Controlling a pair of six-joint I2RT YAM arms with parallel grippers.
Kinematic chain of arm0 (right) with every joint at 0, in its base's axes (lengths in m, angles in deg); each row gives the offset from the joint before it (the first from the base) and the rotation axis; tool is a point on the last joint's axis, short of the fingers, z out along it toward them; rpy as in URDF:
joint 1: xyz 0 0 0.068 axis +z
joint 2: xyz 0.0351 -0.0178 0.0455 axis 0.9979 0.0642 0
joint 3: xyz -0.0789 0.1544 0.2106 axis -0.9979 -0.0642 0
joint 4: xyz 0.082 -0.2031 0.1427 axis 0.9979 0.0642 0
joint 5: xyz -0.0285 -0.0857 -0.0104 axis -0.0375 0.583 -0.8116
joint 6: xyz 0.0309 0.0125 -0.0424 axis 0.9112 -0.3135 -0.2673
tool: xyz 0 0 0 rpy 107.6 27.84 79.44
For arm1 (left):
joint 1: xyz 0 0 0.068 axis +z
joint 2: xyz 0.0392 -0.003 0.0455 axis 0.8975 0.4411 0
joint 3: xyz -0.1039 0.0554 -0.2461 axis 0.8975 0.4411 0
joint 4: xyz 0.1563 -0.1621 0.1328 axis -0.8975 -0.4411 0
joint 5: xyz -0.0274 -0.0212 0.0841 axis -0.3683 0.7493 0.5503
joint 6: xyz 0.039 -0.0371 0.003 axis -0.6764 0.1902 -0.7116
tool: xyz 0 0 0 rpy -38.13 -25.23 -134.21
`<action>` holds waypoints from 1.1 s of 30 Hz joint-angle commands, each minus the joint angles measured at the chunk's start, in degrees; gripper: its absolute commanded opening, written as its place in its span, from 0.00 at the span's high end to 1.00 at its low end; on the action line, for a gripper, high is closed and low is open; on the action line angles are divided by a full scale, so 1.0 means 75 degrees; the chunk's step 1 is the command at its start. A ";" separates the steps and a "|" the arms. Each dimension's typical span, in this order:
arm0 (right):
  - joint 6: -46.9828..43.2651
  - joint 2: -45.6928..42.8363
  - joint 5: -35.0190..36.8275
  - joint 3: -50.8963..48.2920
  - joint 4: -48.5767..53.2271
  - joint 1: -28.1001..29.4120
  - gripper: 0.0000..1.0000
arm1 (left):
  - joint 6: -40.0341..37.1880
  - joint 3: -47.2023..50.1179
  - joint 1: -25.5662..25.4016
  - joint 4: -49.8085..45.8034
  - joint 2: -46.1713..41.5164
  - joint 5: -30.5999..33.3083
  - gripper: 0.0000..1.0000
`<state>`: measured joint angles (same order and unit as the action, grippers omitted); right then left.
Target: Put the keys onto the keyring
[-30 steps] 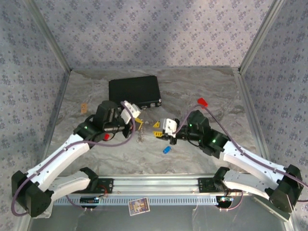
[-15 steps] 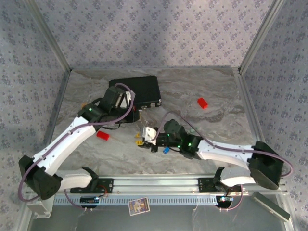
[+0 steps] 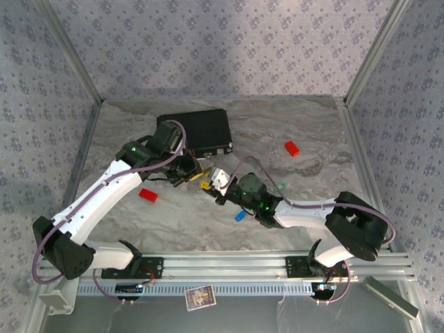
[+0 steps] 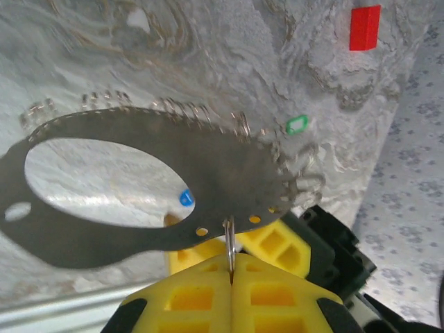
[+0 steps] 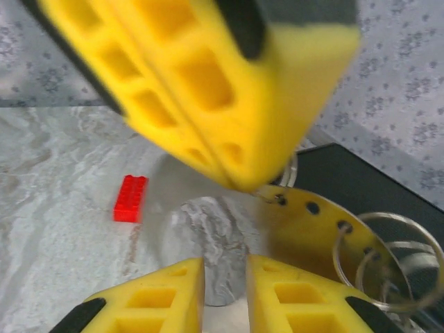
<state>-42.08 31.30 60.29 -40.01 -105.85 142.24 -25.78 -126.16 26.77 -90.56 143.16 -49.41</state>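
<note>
The desk (image 3: 312, 125) carries a grey marbled cover. A black case (image 3: 194, 128) lies flat toward the far edge, left of centre.

The left arm reaches from the near left corner toward the middle of the desk. Its end effector (image 4: 231, 277) has the yellow fingers pressed together, pinching a thin metal ring (image 4: 229, 246) that passes through a hole in the keyring.

The right arm reaches from the near right corner toward the same area. Its end effector (image 5: 225, 284) faces the left one at close range. Its yellow fingers stand slightly spread, with a narrow gap, and nothing can be seen gripped between them.

The keyring (image 4: 208, 159) is a pale grey flat loop with small holes along its rim. It is held by the left end effector over the middle of the desk, just on the near side of the black case. The right wrist view shows further metal rings (image 5: 335, 253) threaded through the rim holes.

One red block (image 3: 292, 148) lies in the far right part of the desk. A second red block (image 3: 148, 195) lies in the left part, beside the left arm.

The blue key (image 3: 240, 216) lies on the desk near the centre, toward the near edge, just beside the right arm. The green key (image 4: 296, 124) lies on the desk apart from the keyring. Neither key is on the keyring.
</note>
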 commanded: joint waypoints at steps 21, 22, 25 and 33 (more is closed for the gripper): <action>-0.0783 0.0046 -0.0732 -0.1029 -0.2328 0.0059 0.72 | 0.3008 0.0603 0.0221 -0.0032 -0.0221 -0.1274 1.00; -0.0824 0.0014 -0.0837 -0.1047 -0.2294 0.0068 0.73 | 0.3002 0.0636 0.0235 -0.0043 -0.0237 -0.1296 1.00; -0.0954 -0.0137 -0.0988 -0.1109 -0.1975 0.0091 0.73 | 0.2939 0.0722 0.0323 -0.0153 -0.0312 -0.1310 1.00; -0.0953 -0.0419 -0.0806 -0.1067 -0.1499 0.0159 0.75 | 0.2961 0.0924 0.0462 -0.0179 -0.0532 -0.1177 1.00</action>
<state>-48.42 29.03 54.52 -48.40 -118.18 142.78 -6.41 -119.53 29.87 -91.20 140.54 -57.67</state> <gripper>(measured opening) 0.252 0.047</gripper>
